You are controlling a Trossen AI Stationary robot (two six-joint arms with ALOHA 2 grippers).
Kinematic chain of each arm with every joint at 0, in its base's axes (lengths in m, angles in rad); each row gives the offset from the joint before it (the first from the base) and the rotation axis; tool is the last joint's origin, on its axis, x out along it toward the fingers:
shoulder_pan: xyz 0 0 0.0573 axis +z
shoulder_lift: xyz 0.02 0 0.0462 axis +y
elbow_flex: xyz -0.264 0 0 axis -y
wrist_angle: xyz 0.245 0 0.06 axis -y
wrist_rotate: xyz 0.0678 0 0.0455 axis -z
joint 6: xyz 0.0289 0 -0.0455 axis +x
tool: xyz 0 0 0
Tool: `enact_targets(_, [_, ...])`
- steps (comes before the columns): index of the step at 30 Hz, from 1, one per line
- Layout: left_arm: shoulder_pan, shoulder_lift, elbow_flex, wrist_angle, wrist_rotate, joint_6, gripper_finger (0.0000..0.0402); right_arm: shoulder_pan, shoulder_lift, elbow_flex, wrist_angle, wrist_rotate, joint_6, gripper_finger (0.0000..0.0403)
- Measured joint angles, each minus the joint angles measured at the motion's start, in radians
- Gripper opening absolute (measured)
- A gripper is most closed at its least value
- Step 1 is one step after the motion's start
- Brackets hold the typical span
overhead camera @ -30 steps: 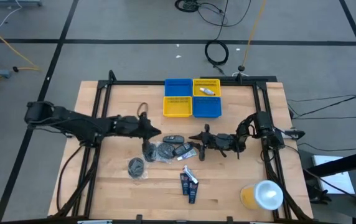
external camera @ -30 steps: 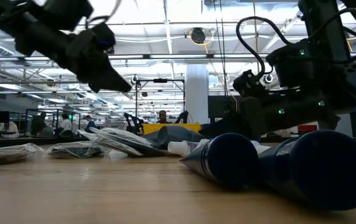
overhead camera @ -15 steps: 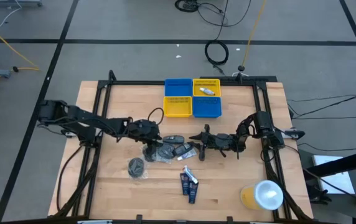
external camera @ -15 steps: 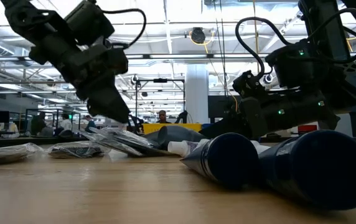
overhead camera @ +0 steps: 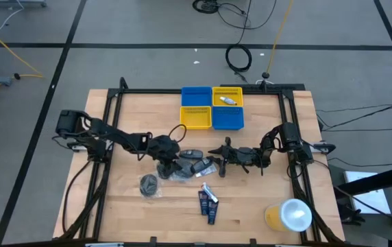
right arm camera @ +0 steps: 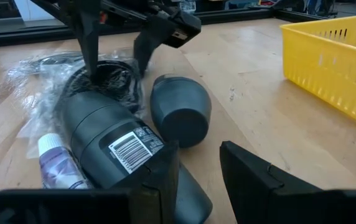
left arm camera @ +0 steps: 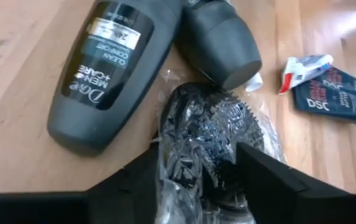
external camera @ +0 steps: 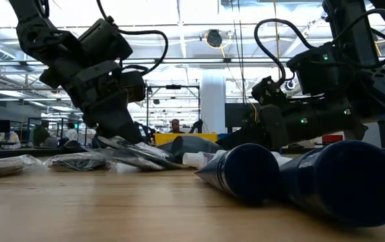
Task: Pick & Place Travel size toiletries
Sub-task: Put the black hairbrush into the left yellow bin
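Several toiletries lie mid-table. A dark grey disc in clear wrap [left arm camera: 206, 127] lies between the fingers of my open left gripper [left arm camera: 198, 152], which points down over it [overhead camera: 169, 163]. Beside it lie a dark oval bottle [left arm camera: 106, 56], a second oval piece [right arm camera: 181, 112] and a white mini tube [right arm camera: 56, 162]. Another wrapped disc [overhead camera: 149, 184] and dark blue tubes [overhead camera: 208, 204] lie nearer the front edge. My right gripper [overhead camera: 214, 165] hovers low beside the oval pieces, slightly open [right arm camera: 196, 148], with nothing between its fingers. My left gripper comes from above, slanting down, with one finger [left arm camera: 142, 180] on each side of the wrapped disc. The loose plastic wrap [left arm camera: 178, 149] bunches up between them. Whether the fingers touch the wrap or the disc, I cannot tell.
Blue and yellow square bins [overhead camera: 212, 108] stand at the table's far middle, one yellow bin holding a small white item [overhead camera: 228, 101]. A big yellow cup with a white lid [overhead camera: 288, 216] stands at the near right corner. A black frame [overhead camera: 114, 123] borders the work area.
My left gripper has moved toward the table's right and near edges and come down onto the pile, over the wrapped disc. It has opened on the way. My right gripper and the toiletries have kept still.
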Motion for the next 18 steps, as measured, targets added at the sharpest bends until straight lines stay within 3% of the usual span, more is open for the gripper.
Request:
enact_targets(10, [0.0,-0.022,0.0,0.0,0.064,0.121,0.0017,0.0,0.0,0.0,-0.002,0.0,0.0,0.0109])
enact_targets(18, [0.002,-0.162,-0.001,0.001,0.11,0.159,0.0037,0.0,0.0,0.0,-0.006,0.0,0.0,0.0109])
